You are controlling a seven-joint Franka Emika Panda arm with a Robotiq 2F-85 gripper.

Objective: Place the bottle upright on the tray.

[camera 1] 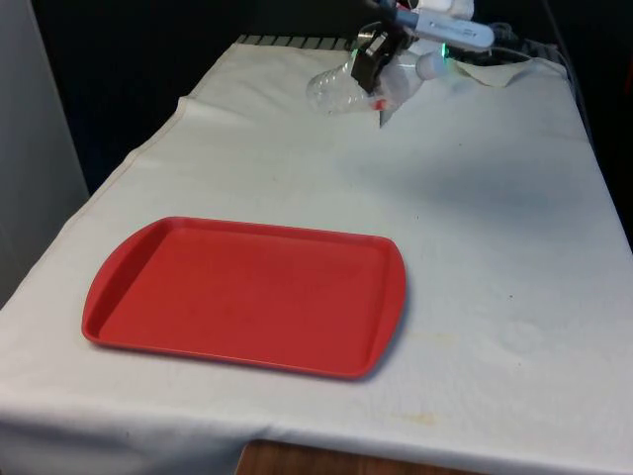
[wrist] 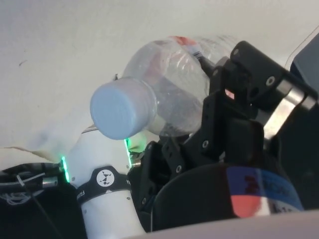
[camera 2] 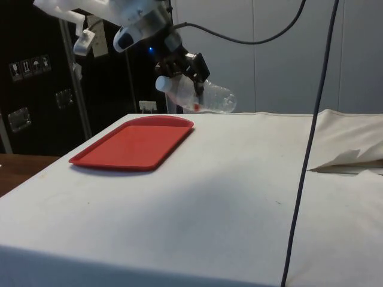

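Observation:
A clear plastic bottle [camera 1: 334, 89] with a white cap [wrist: 119, 107] and a small red mark hangs on its side in the air above the table's far end. My gripper [camera 1: 372, 71] is shut on the bottle's body. In the side view the gripper [camera 2: 190, 79] holds the bottle [camera 2: 214, 99] tilted, with the cap end slightly higher and pointing towards the arm. The red tray [camera 1: 119, 287] lies flat with nothing on it, nearer the front edge at the front view's left. In the side view the tray [camera 2: 134, 140] sits below and to one side of the held bottle.
A dark cable [camera 2: 311, 137] hangs down across the side view. Folds of loose white cloth [camera 2: 347, 158] lie at the table's far end, near the arm's base [camera 1: 504, 69]. The table's edge drops off close beside the tray at the front view's left.

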